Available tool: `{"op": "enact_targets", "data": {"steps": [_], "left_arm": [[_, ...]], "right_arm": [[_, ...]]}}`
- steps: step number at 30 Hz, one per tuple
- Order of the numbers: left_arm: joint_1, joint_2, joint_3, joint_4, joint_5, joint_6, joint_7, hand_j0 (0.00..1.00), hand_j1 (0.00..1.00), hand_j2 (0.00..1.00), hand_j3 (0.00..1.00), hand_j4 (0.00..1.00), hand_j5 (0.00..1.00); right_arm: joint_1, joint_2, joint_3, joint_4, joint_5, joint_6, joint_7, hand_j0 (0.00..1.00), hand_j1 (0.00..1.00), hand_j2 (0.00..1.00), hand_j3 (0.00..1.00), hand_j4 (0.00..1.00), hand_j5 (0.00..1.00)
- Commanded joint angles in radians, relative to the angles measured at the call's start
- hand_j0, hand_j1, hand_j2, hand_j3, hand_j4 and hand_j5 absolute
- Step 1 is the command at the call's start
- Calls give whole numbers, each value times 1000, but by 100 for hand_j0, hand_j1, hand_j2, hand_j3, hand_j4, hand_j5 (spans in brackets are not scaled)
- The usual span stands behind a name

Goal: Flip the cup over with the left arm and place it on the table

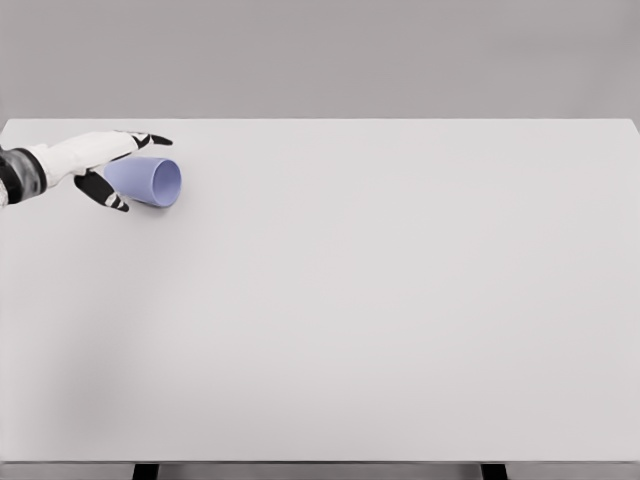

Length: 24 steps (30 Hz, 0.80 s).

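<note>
Left hand [100, 160] reaches in from the 9 o'clock edge, up around 10 o'clock on the table [380, 320]. Its fingers are open around the cup [148, 182]: black-tipped fingers [150, 139] over the top, thumb underneath at the near side. Cup is light blue and lies on its side, with its open mouth facing 3 o'clock. Can't tell if it's touching the tabletop or just clear of it.

The cup [150, 181] looks like smooth matt lavender plastic, lying on a matt, smooth white table [380, 300].
</note>
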Motion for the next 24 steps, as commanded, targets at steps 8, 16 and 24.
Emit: {"op": "enact_targets", "data": {"steps": [8, 16, 24], "left_arm": [[-8, -83, 0, 110, -82, 11, 44, 100, 100, 100, 100, 100, 100], [-9, -92, 0, 130, -111, 14, 56, 100, 100, 100, 100, 100, 100], [-9, -100, -2, 138, -113, 14, 56, 100, 100, 100, 100, 100, 100]], "right_arm": [[0, 0, 1, 0, 0, 0, 1, 100, 100, 100, 100, 100, 100], [0, 0, 1, 0, 0, 0, 1, 100, 100, 100, 100, 100, 100], [0, 0, 1, 0, 0, 0, 1, 100, 100, 100, 100, 100, 100]]}}
